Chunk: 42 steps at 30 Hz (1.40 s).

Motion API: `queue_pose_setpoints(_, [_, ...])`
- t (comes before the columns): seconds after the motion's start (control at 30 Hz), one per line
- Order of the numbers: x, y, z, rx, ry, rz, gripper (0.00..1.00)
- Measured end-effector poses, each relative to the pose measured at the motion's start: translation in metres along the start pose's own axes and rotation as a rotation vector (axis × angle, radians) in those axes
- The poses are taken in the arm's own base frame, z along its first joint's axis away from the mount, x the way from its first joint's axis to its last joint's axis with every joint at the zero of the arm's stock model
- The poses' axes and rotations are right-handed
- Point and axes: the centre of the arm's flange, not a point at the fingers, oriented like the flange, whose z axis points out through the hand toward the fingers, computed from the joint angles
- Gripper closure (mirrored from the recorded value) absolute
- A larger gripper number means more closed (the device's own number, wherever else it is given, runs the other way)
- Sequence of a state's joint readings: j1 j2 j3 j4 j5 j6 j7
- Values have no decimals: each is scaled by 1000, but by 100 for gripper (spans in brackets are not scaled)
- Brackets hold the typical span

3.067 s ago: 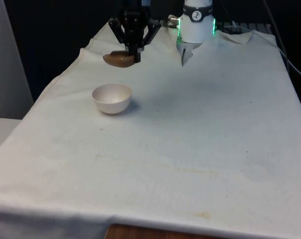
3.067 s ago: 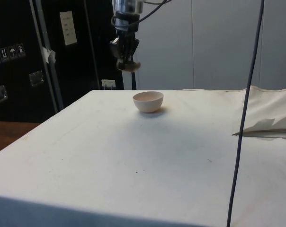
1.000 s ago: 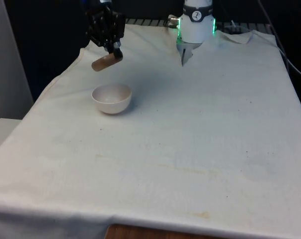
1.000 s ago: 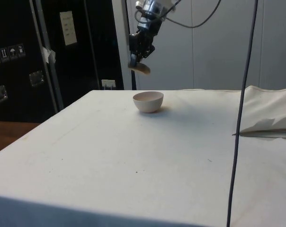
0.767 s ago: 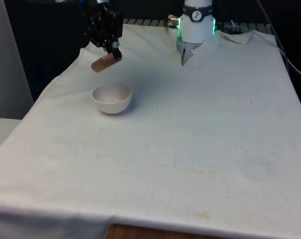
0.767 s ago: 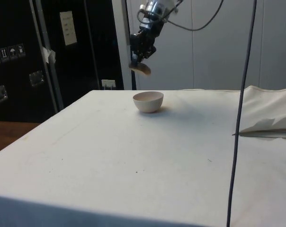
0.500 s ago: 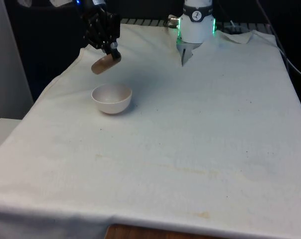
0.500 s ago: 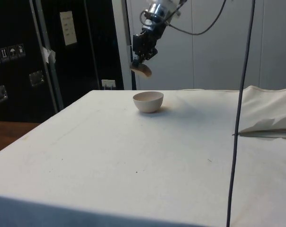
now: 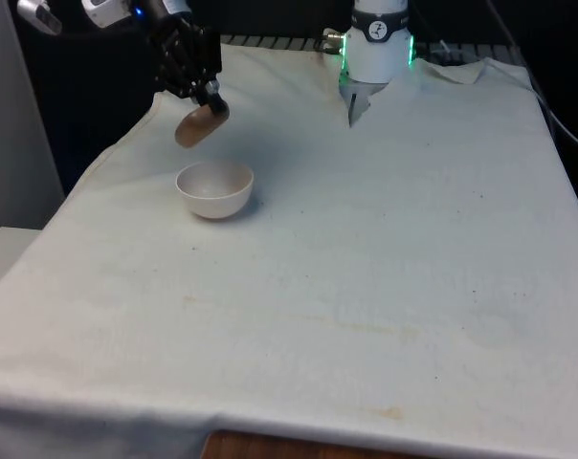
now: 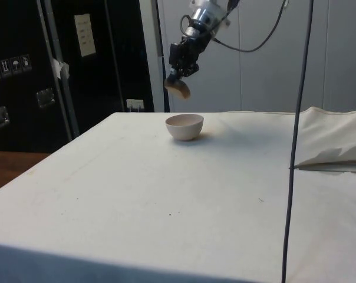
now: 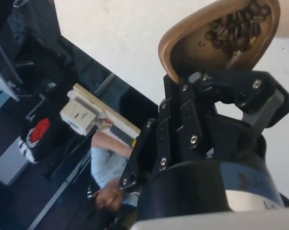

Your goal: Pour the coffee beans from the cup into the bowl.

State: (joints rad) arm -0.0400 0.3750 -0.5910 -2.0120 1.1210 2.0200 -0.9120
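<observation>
Brown and tilted, the cup hangs clamped by its rim in the black gripper, coffee beans heaped against its low side. At about five o'clock from it, lower, the white bowl sits on the table.

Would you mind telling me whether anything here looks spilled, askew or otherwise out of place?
Nothing stands out. The brown cup is tilted in the gripper above the white bowl, as pouring needs, and the coffee beans are inside the cup. No beans lie on the white cloth.
</observation>
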Motion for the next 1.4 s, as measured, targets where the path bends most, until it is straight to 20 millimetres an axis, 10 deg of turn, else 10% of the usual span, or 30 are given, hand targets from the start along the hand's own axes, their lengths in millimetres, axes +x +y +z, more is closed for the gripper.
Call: queue_pose_setpoints(1.4, [-24, 9, 18, 256, 15, 5, 100])
